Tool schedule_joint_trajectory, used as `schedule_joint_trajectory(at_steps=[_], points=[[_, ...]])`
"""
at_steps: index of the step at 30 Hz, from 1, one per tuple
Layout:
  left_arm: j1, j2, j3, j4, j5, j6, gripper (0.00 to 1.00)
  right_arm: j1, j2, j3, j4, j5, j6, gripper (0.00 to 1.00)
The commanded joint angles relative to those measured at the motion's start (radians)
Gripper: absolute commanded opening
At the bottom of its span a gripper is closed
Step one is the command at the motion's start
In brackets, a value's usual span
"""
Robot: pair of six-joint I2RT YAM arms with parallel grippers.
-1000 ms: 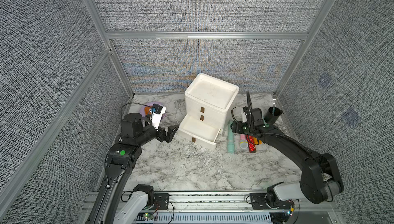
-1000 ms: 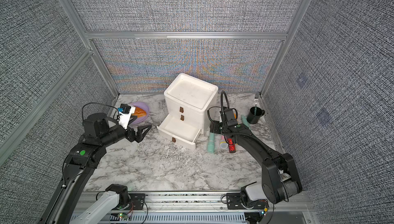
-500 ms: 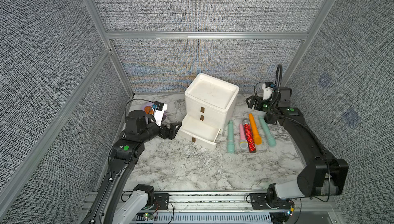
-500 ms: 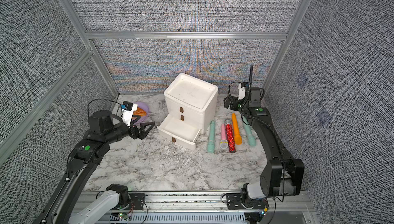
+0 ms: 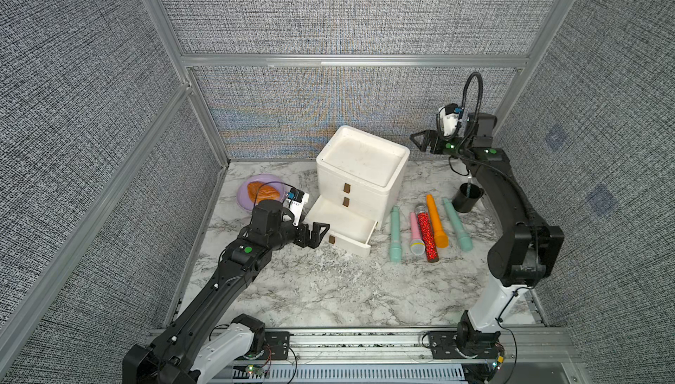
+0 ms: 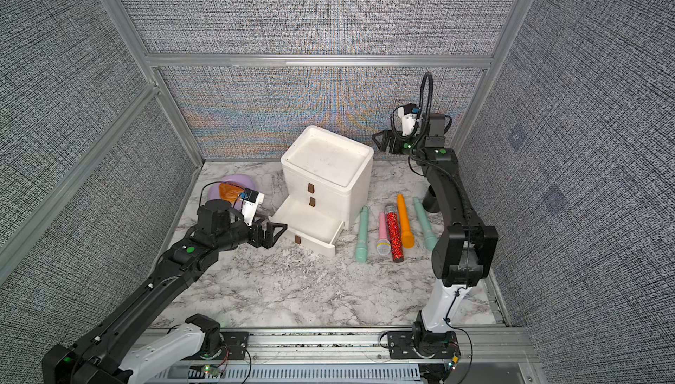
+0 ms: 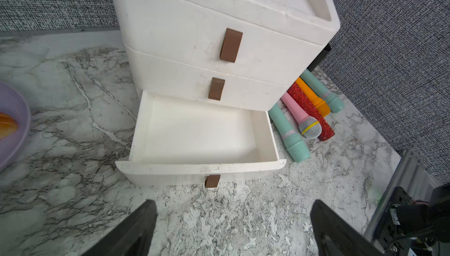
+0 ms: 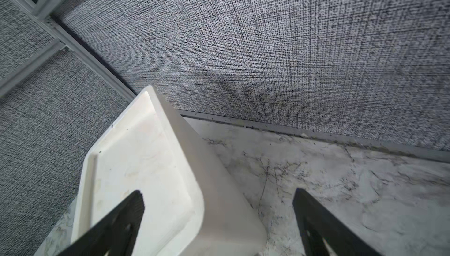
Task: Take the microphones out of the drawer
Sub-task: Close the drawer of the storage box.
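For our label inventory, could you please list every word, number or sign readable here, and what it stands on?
No text is readable.
Print on the left camera mount: too small to read.
Marks on the right camera mount: too blurred.
No print shows on the drawers or microphones.

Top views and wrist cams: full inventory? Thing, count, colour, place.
drawer unit: 1, white, brown tabs, table back centre
bottom drawer: 1, white, pulled out, empty
teal microphones: 2, teal, ends of the row right of unit
pink microphone: 1, pink, silver head, in row
red microphone: 1, red glitter, row middle
orange microphone: 1, orange, in row
cup: 1, black, far right
plate: 1, purple, far left
pastry: 1, orange-brown, on plate
table: 1, grey-white marble
left hand: 1, black, open, empty, facing the open drawer
right hand: 1, black, open, empty, raised beside unit's top
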Motion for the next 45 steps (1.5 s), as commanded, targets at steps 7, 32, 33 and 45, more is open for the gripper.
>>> schedule_joint_trajectory(at_steps=[7,32,33,45], points=[[-0.088,0.062,-0.132,0.226,-0.177,-0.024,1.00,0.044,0.172,0.232,-0.077,-0.142,-0.017,0.98],[-0.202,0.461,-0.114,0.383,-0.287,0.024,1.00,0.140,0.252,0.230,-0.141,-0.076,-0.091,0.98],[-0.203,0.471,-0.117,0.401,-0.291,0.022,1.00,0.139,0.254,0.230,-0.147,-0.073,-0.094,0.98],[-0.204,0.613,-0.059,0.605,-0.318,0.011,1.00,0.145,0.260,0.220,-0.191,-0.091,-0.129,0.98]])
